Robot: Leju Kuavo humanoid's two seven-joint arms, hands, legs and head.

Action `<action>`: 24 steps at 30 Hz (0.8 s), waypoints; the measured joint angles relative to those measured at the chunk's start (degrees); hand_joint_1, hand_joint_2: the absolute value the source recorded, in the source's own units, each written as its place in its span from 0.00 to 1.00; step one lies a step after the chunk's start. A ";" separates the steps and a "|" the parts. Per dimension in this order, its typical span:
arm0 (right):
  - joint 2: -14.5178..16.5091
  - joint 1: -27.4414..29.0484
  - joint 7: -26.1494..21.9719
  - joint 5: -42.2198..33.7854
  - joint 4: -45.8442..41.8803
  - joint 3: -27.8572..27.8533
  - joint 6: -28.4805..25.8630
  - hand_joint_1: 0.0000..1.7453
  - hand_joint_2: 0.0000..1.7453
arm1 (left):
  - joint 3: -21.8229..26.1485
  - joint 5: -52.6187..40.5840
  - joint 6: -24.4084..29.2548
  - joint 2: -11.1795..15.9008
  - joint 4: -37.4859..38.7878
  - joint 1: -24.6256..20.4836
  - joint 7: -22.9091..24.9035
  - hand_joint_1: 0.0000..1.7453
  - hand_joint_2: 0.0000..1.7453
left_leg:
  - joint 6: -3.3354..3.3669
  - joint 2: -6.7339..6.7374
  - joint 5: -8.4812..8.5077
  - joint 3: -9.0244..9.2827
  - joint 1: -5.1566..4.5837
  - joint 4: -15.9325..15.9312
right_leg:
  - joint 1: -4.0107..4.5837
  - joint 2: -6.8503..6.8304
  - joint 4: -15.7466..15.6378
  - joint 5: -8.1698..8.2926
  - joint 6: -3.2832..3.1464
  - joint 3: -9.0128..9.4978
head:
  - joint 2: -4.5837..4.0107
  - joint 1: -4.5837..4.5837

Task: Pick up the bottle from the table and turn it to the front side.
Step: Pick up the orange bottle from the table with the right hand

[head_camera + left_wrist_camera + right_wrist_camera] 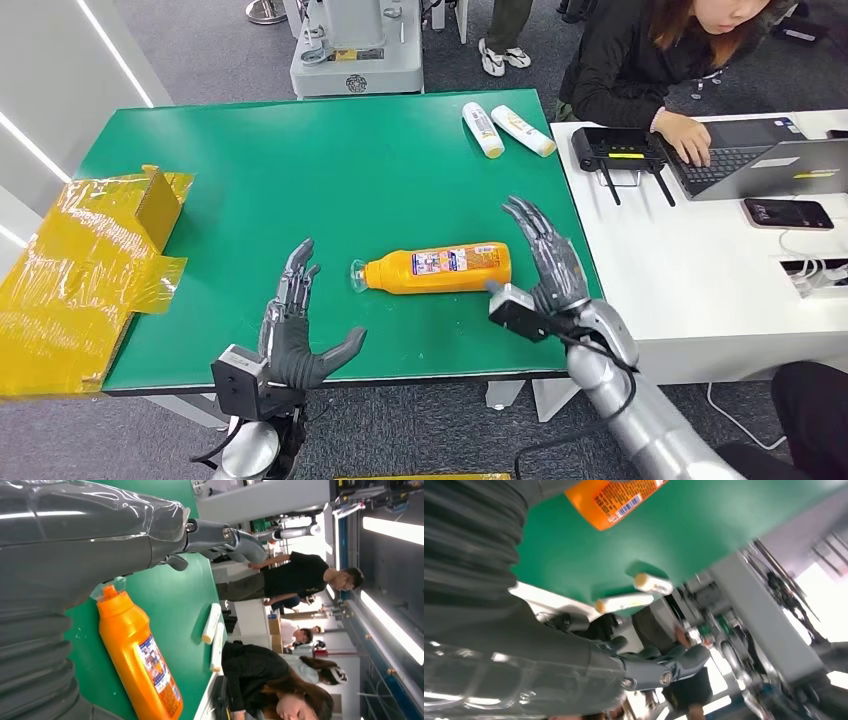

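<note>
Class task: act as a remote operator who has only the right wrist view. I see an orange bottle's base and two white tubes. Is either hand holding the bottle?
Observer: No. The orange bottle lies on its side on the green table, between both open hands.
Operator: Where is the right hand?
Observer: The right hand hovers by the bottle's base end.
Operator: And the left?
Observer: The left hand is nearer the cap end, apart from it.

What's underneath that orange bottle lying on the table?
The orange bottle lies on its side straight on the green table, with nothing else visible beneath it. Its label faces up; the side pressed against the mat is hidden. Both hands are open beside it, not touching.
</note>
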 joint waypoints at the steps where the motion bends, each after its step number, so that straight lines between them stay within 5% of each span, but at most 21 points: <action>1: 0.04 -2.38 0.60 0.22 2.31 0.71 1.60 0.00 1.00 | -0.11 0.21 -0.12 0.05 0.32 -0.34 -0.20 0.00 1.00 | 0.02 -0.02 0.02 0.02 0.00 0.01 | 0.00 -0.03 0.00 0.01 0.01 0.02 | 0.01 0.00; 10: 3.34 -18.86 7.14 6.07 20.78 9.63 19.15 0.00 1.00 | -0.53 1.25 -0.43 0.85 1.80 -1.37 -0.38 0.00 1.00 | 0.01 -0.18 0.11 0.04 0.02 0.01 | 0.02 -0.17 0.02 0.02 0.00 0.06 | 0.00 -0.01; 24: 5.62 -24.84 10.85 9.09 30.21 15.79 24.35 0.00 1.00 | -0.89 1.15 -0.91 1.75 1.77 -1.76 1.55 0.00 1.00 | 0.02 -0.24 0.10 0.01 0.01 0.01 | 0.01 -0.20 0.01 0.00 0.02 0.06 | 0.00 0.00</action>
